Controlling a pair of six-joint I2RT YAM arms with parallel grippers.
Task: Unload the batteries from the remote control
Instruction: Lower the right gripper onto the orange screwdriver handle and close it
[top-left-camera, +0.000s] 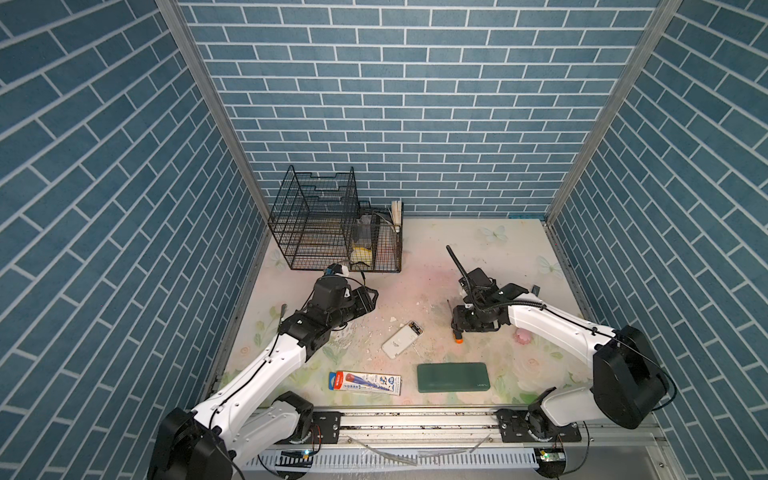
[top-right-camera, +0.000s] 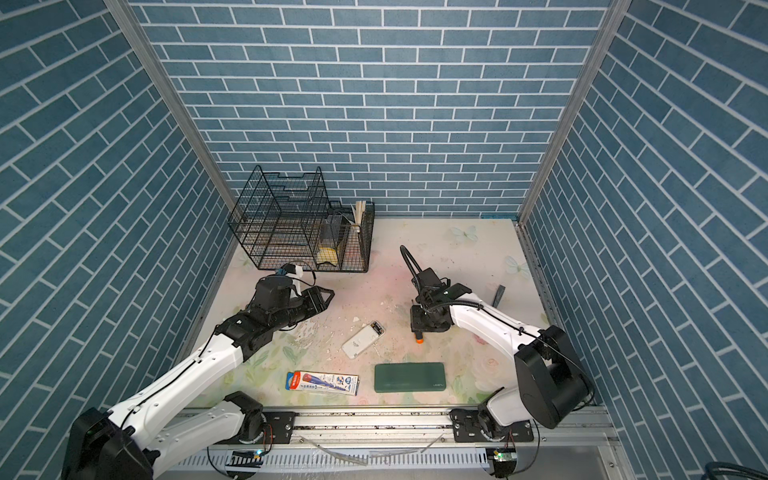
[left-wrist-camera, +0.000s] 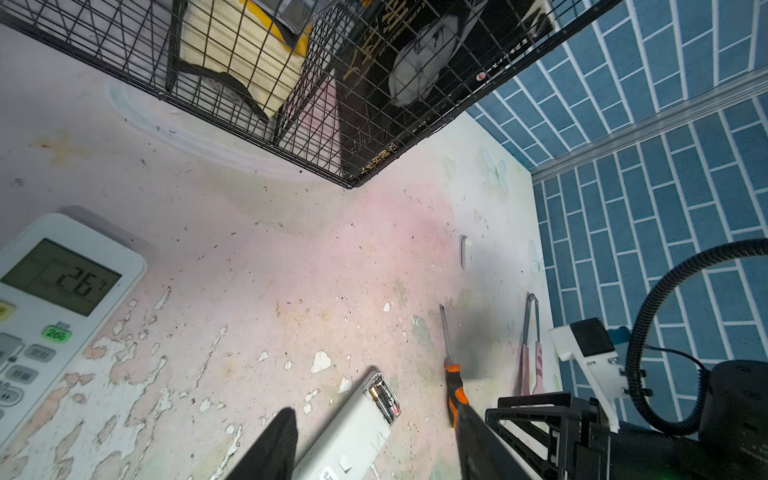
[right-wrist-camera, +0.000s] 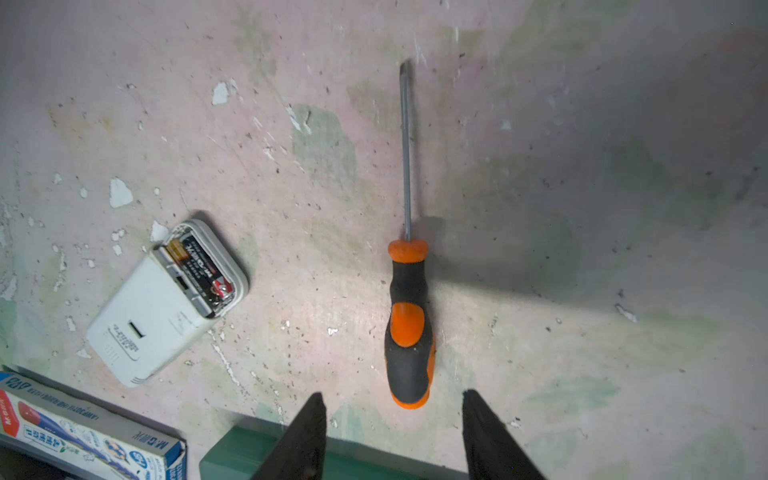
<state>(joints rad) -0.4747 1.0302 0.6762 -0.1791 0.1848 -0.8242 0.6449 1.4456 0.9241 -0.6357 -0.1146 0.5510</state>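
The white remote control (top-left-camera: 401, 343) (top-right-camera: 360, 343) lies face down mid-table, its back compartment uncovered. The black-and-gold batteries (right-wrist-camera: 198, 266) (left-wrist-camera: 384, 400) sit inside it, and in a top view they show at its far end (top-left-camera: 415, 326). An orange-and-black screwdriver (right-wrist-camera: 409, 332) (top-left-camera: 458, 337) lies on the table to its right. My right gripper (right-wrist-camera: 390, 399) hangs open just behind the screwdriver's handle end, with nothing between its fingers. My left gripper (left-wrist-camera: 374, 411) (top-left-camera: 371, 297) is open too, in the air left of the remote and holding nothing.
A black wire rack (top-left-camera: 316, 224) holding books and bags stands at the back left. A pen box (top-left-camera: 365, 382) and a green case (top-left-camera: 454, 377) lie near the front edge. A second remote with a lit display (left-wrist-camera: 54, 291) lies near my left gripper.
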